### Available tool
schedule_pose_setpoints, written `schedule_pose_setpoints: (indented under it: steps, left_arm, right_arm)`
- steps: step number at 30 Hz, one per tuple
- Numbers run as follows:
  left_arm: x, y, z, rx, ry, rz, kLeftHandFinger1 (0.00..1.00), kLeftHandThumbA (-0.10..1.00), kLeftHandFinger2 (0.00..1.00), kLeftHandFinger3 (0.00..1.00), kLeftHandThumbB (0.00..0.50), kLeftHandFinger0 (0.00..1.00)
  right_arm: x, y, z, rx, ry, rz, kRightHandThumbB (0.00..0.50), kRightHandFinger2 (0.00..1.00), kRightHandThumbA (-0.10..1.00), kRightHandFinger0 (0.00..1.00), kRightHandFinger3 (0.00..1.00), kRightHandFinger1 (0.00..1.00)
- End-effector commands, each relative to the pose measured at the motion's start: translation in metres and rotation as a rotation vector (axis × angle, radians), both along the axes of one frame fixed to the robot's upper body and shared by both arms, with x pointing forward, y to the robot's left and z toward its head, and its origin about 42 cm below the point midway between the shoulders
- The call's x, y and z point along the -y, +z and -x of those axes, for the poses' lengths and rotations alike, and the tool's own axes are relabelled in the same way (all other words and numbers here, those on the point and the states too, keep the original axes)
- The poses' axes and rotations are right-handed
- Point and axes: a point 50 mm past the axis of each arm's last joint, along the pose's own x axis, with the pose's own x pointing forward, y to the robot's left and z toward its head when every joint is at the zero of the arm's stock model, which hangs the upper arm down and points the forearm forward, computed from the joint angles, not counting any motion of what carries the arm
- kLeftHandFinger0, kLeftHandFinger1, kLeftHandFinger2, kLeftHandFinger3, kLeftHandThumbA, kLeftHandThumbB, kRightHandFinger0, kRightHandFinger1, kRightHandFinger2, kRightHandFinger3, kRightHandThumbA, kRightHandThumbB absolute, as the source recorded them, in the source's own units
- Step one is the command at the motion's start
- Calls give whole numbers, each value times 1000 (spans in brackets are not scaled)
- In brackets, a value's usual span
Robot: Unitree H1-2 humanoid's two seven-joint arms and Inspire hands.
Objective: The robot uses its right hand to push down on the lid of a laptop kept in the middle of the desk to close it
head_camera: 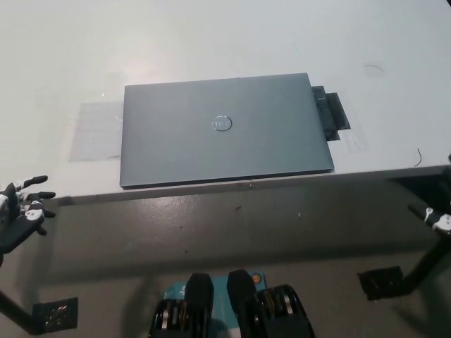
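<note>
The grey laptop (225, 130) lies flat in the middle of the white desk (211, 42), lid down, a round logo on top. Nothing touches it. Of my black right hand (438, 220) only a small tip shows at the picture's right edge, below the desk's front edge and far from the laptop. At the lower left, off the desk, my black left hand (21, 211) rests with its fingers apart and nothing in it.
A black strip (330, 116) sticks out beside the laptop's right side. A pale see-through patch (95, 130) lies on the desk left of the laptop. The desk's front edge (246, 186) runs just below the laptop. Black foot plates (384, 282) sit on the floor.
</note>
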Motion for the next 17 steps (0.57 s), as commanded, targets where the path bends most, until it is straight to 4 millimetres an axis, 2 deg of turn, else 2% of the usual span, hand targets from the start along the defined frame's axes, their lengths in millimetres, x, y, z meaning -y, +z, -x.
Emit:
schedule_pose_setpoints:
  steps: [1,4,5,8,9,17]
  left_arm:
    - [-4,13,0,43,0,-12,513,176,659,775,13,411]
    - [-3,13,-1,41,6,-6,512,170,650,765,9,413]
    - [-3,13,-1,45,3,-8,515,171,652,768,5,414]
    - [-3,12,0,51,5,-1,512,174,642,763,8,409]
    - [-3,11,0,52,6,-5,516,179,649,770,10,410]
    - [-1,6,2,47,12,8,507,182,653,773,7,394]
  right_arm:
    - [5,-3,-3,46,-16,44,294,1000,1000,1000,1000,1000]
    - [6,-9,-4,30,-23,38,256,1000,1000,1000,1000,1000]
    - [7,-9,-6,24,-29,39,283,1000,1000,1000,1000,1000]
    - [7,-13,-8,14,-21,39,291,1000,1000,1000,1000,1000]
    - [6,-15,-9,4,-20,48,313,1000,1000,1000,1000,1000]
    - [8,-14,-14,6,-13,74,295,1000,1000,1000,1000,1000]
